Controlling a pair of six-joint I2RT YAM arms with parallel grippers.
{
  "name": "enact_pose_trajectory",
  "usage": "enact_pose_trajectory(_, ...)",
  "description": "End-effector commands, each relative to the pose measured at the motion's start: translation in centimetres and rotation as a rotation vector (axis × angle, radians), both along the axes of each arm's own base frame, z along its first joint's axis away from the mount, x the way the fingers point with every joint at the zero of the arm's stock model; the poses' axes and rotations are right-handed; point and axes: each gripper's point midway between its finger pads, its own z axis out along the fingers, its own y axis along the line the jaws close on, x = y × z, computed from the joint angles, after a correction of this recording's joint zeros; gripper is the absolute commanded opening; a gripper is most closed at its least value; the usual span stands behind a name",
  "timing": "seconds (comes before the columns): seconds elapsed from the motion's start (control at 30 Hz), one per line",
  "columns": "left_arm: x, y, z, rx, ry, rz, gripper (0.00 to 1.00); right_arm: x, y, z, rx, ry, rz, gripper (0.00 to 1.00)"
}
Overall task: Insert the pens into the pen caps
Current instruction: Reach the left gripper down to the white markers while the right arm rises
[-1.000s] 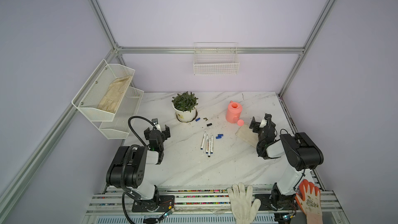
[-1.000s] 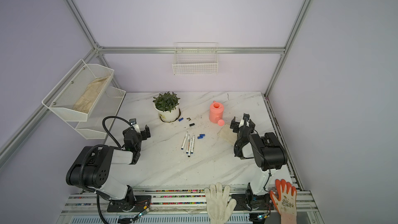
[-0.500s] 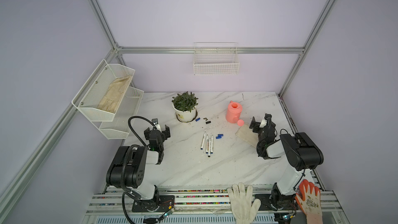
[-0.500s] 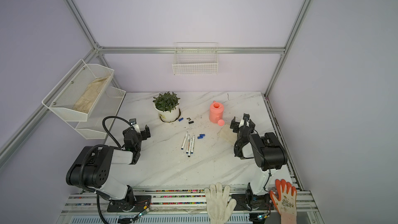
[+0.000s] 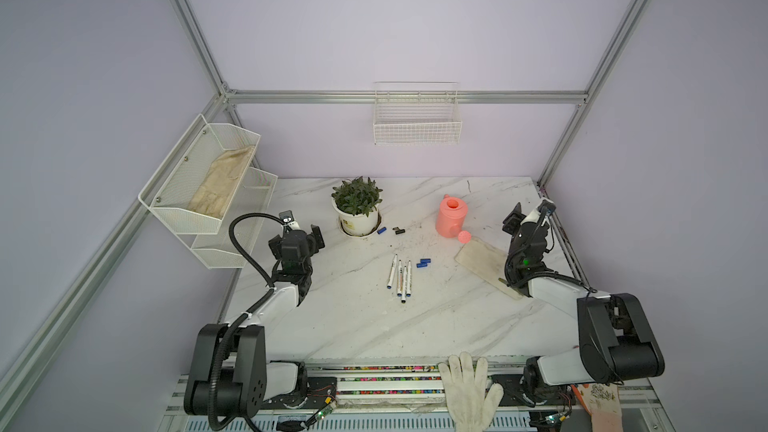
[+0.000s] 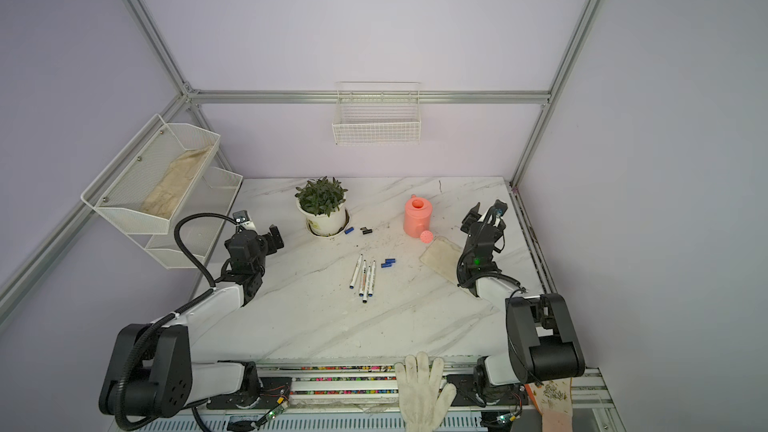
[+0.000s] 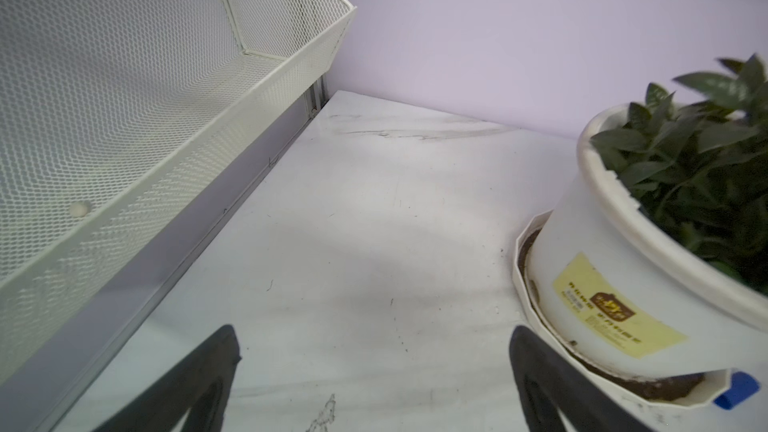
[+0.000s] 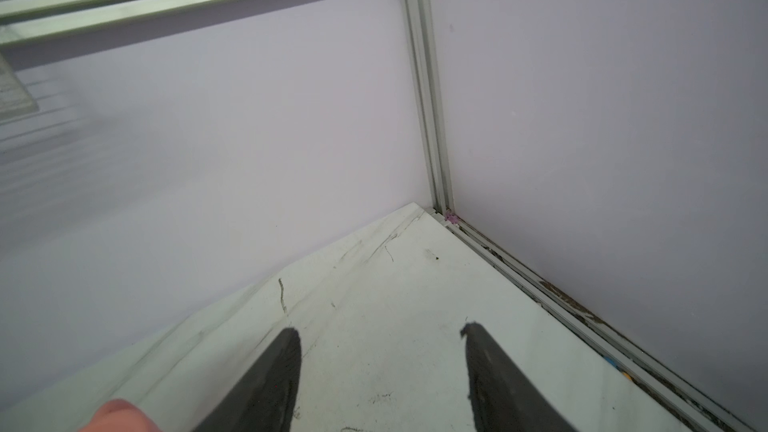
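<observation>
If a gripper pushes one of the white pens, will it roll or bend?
It would probably roll: the pens are slim round barrels lying flat on the smooth table. They look straight, so likely stiff, and light.

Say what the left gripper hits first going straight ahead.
Way looks free: left gripper points over the table, between rack and pot; likely the back wall first, depth unclear.

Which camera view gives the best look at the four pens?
A top view. Both top views show all four pens whole, side by side on the table, small but unobstructed. The left wrist view faces the pot, the right wrist view a table corner; neither shows a pen.
</observation>
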Motion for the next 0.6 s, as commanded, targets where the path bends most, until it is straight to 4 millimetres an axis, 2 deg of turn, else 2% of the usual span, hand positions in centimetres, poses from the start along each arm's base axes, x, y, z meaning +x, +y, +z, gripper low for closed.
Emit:
enact_pose_trajectory(0.0, -1.8, -5.7, -1.8, -0.098, 0.119, -0.072, 1.0, 0.2, -0.2, -1.2, 0.039, 0.139, -0.078, 0.63)
enact_pose_trajectory(0.1, -3.0, -13.7, -3.7, -0.127, 0.194, -0.304, 1.0, 1.3, 3.0, 0.8, 0.006, 0.146, -0.003, 0.62)
enact_pose_trajectory(0.2, -4.2, -20.1, -5.6, -0.176, 0.297, -0.504, 1.0, 1.7, 6.8, 3.3, -0.06, 0.124, 0.08, 0.62)
enact_pose_trajectory(0.27, -4.7, -23.2, -6.0, -0.153, 0.329, -0.603, 1.0, 2.3, 9.0, 4.4, -0.088, 0.124, 0.163, 0.62)
enact_pose_trajectory(0.3, -4.9, -24.6, -6.9, -0.138, 0.367, -0.646, 1.0, 2.6, 9.9, 4.7, -0.099, 0.13, 0.199, 0.62)
enact_pose_trajectory(0.43, -5.0, -27.2, -7.3, -0.072, 0.422, -0.73, 1.0, 3.3, 12.7, 5.3, -0.104, 0.146, 0.319, 0.59)
enact_pose_trajectory(0.57, -4.5, -27.7, -8.0, -0.019, 0.487, -0.731, 0.97, 3.4, 15.2, 5.2, -0.095, 0.167, 0.415, 0.49)
